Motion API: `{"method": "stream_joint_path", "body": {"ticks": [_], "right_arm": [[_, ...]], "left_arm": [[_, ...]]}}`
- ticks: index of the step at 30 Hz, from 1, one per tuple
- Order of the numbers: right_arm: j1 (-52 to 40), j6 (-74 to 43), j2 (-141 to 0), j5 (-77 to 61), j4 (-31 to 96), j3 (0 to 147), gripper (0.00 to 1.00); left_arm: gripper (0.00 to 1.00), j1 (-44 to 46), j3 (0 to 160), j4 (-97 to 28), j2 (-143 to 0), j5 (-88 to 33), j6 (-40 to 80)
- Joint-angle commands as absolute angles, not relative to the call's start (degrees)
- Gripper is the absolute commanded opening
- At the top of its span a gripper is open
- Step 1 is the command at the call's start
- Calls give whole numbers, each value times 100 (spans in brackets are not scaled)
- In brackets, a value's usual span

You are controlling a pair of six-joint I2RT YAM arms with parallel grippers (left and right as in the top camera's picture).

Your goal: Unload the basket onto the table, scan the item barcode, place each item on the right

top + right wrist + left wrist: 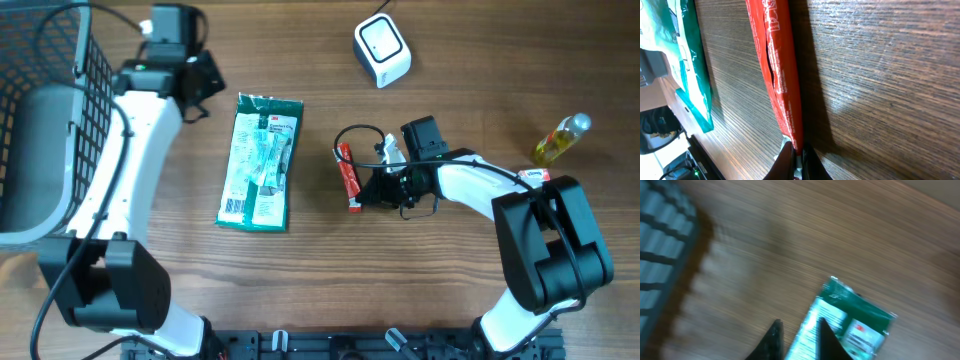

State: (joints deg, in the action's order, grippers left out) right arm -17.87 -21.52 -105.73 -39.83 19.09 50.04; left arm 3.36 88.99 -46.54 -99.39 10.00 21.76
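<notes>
Right gripper (796, 154) clamped only the tip of red packet (775, 65), bottom of frame; thin hold could slip before scanner (382, 50). Left gripper (799, 336) sat slightly parted, empty

Left wrist view motion-blurred: green packet (865, 315) print unreadable, lower end cut off. Wire basket (97, 70) cropped at left edge. Red packet (780, 75) top end cut by frame.

A wire basket (97, 75) sits far left, a yellow bottle (560, 138) (standing up) far right.

The green package (260, 163) seems to carry a red 3M logo.
</notes>
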Motion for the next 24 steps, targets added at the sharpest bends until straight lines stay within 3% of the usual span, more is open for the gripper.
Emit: {"method": "stream_joint_path", "body": {"ticks": [1,2,24], "right_arm": [[-1815,-2058,-10554,-4007,1911,4976,4],[-1815,-2058,-10554,-4007,1911,4976,4],[-1815,-2062,-10554,-4007,1931,4976,4]], "left_arm": [[82,-95,8888,-4772,-9968,1122,2099],[100,-169,8888,-4845,-9968,1120,2099],[100,-285,8888,-4912,-9968,1120,2099]]}}
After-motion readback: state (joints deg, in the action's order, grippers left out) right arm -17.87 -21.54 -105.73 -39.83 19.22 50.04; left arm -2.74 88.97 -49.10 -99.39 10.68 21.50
